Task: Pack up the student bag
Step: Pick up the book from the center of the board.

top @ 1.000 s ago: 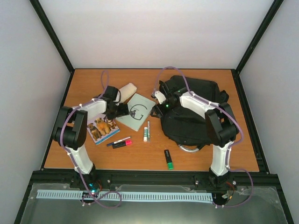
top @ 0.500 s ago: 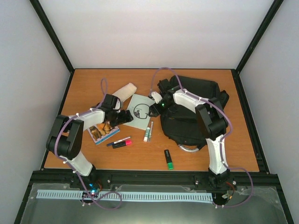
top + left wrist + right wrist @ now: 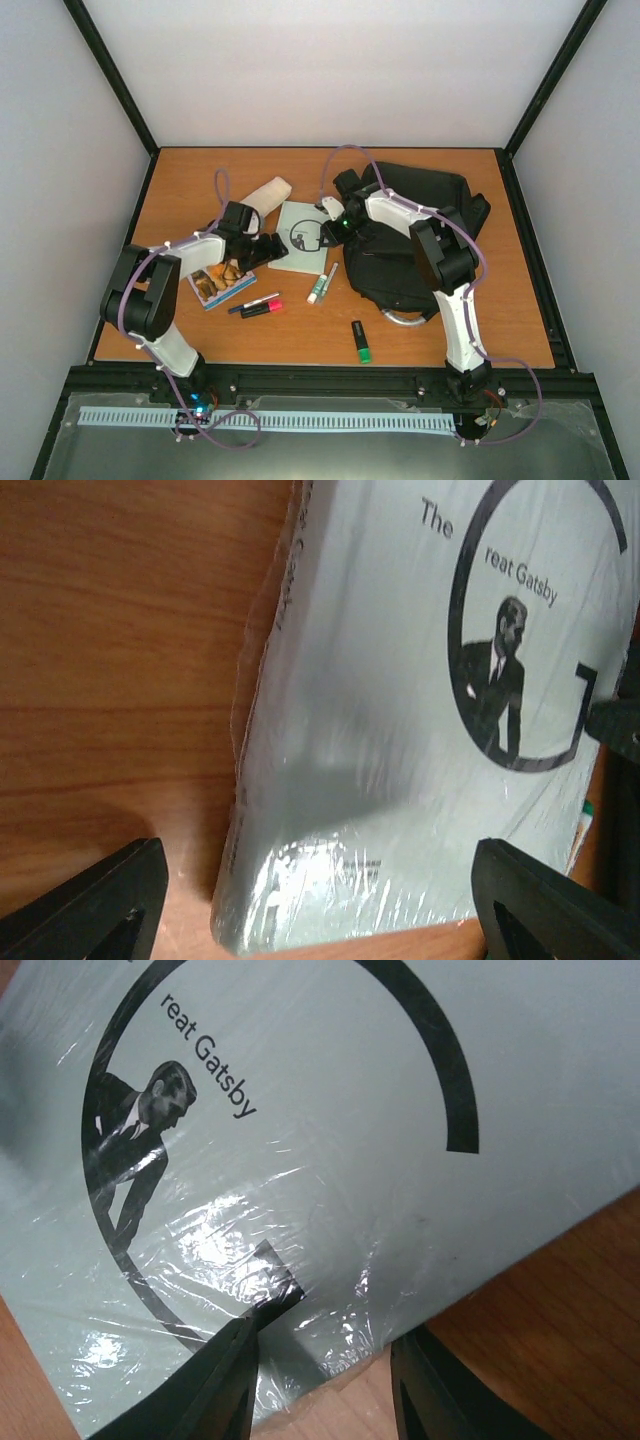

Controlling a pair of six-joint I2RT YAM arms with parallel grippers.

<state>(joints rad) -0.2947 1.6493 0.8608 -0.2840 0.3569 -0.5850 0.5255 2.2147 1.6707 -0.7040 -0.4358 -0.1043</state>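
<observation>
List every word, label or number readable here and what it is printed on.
"The": on the cover of the pale shrink-wrapped book.
"reat Gatsby": same cover, after a large ring-shaped G.
Print on its spine: blurred, unreadable.
Label on the green highlighter: too small to read.

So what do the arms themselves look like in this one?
The left arm and right arm both have white shells between bulky black joints. A thin purple cable loops loosely along each. A small green light glows near the right wrist. The left gripper and right gripper each end in two plain black fingers, no markings visible.
</observation>
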